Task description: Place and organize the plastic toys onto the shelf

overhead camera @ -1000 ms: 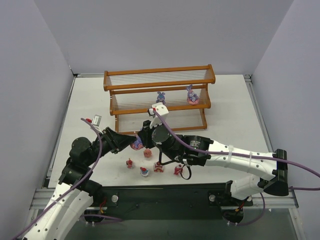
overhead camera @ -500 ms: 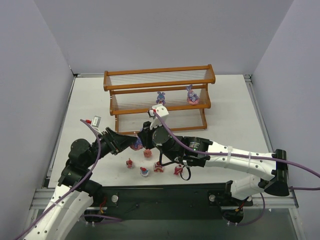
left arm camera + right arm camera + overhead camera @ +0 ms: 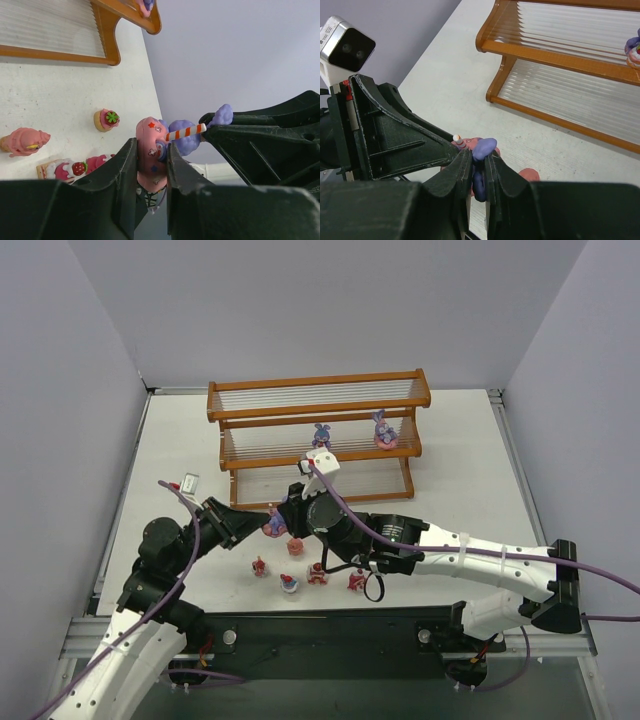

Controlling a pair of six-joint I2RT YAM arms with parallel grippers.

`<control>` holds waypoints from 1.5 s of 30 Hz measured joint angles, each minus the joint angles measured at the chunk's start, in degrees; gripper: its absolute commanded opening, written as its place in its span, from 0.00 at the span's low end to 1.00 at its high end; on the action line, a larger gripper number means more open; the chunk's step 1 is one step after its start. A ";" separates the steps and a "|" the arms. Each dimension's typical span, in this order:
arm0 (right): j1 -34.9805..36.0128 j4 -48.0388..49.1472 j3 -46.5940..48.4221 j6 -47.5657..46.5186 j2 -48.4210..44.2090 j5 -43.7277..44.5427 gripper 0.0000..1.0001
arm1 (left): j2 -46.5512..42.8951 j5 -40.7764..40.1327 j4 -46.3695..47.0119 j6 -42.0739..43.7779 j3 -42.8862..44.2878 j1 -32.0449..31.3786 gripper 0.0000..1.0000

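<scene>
Left of centre in the top view, the left gripper (image 3: 150,151) is clamped on the pink base of a purple bunny (image 3: 181,143). The right gripper (image 3: 477,160) is closed on the same toy's purple upper part, just in front of the shelf (image 3: 315,388). A second bunny (image 3: 321,435) and a third bunny (image 3: 384,430) stand on the middle tier, centre-right; several loose toys (image 3: 289,584) lie on the table (image 3: 450,460), lower centre, below the grippers.

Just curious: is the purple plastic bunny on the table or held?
Held: left end effector clamps the purple bunny by its pink base, right end effector its ears.
</scene>
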 measured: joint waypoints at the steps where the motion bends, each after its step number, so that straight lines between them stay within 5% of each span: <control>1: 0.00 -0.04 -0.02 0.00 -0.09 0.00 0.09 | 0.02 0.04 0.07 -0.13 0.02 0.00 0.00; 5: 0.00 -0.07 -0.39 -0.17 -0.48 -0.44 0.13 | 0.11 0.42 -0.13 -0.15 0.07 -0.02 0.00; 11: 0.00 0.94 -0.46 -0.52 -0.50 -1.77 0.58 | 0.15 1.36 -1.75 0.33 1.01 -0.09 0.00; 14: 0.00 2.54 -1.20 -0.98 -1.11 -2.56 0.66 | 0.39 2.40 -3.63 0.61 2.21 -0.35 0.00; 23: 0.00 5.57 -6.10 -4.74 -6.75 -6.43 0.76 | 2.32 4.68 -5.44 0.37 4.26 -0.35 0.00; 29: -0.04 7.69 -10.95 -12.55 -14.34 -19.08 0.83 | 5.03 9.09 -5.29 -1.77 4.46 -0.35 0.00; 38: -0.02 7.98 -11.21 -21.77 -23.41 -34.86 0.83 | 3.43 15.74 -4.85 -6.08 8.66 -0.37 0.00; 45: 0.00 7.10 -10.84 -27.96 -24.02 -44.11 0.73 | 0.00 20.57 -4.07 -10.80 10.08 -0.37 0.00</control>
